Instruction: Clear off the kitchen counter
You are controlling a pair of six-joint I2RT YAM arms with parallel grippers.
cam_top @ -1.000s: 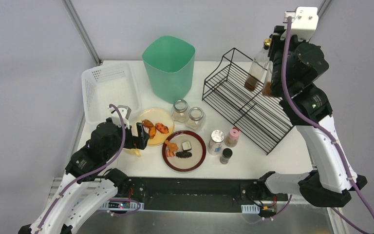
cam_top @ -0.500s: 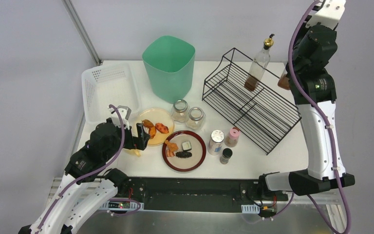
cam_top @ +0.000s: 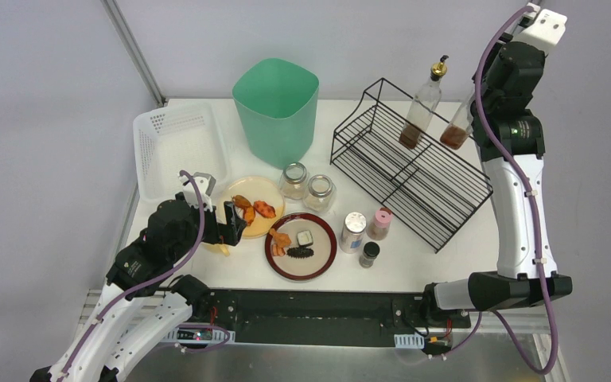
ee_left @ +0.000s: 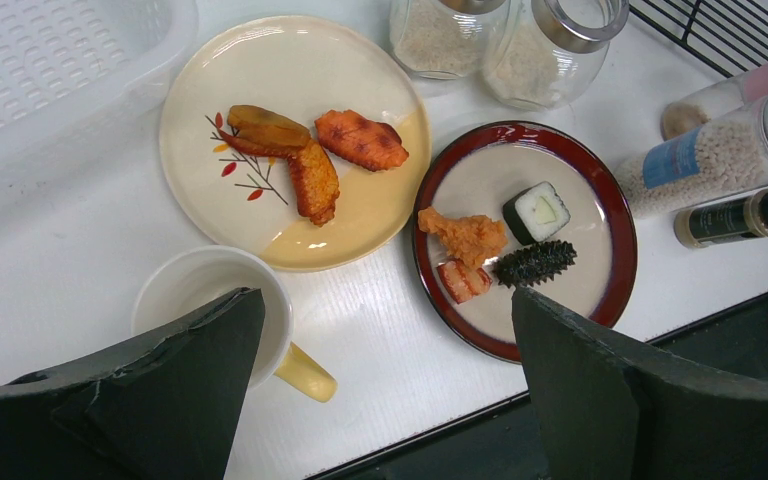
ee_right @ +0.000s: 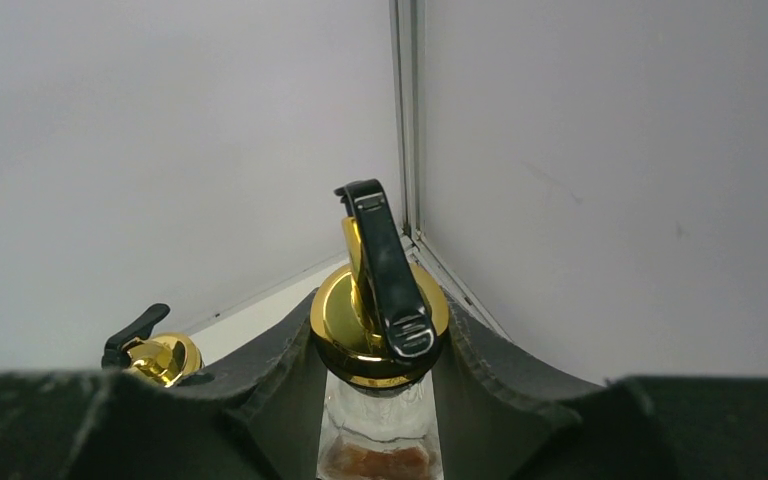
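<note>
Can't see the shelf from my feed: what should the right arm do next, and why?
Probably ease the held bottle straight down: the right gripper is shut on its neck, beside the other bottle over the rack; seating isn't visible.

The white-and-black jointed left arm [cam_top: 139,270] is crouching low from its base at the near edge, with its elbow bent and its wrist pointing toward the right. The black two-finger left gripper [cam_top: 235,224] [ee_left: 385,310] is hanging with its jaws spread wide. The white-and-black right arm [cam_top: 517,207] is standing almost fully upright, its wrist folding over at the top and pointing roughly level. The black right gripper [cam_top: 505,64] [ee_right: 380,390] is clamping from both sides the neck of a clear glass bottle [ee_right: 380,320] with a gold cap and black spout.
</note>
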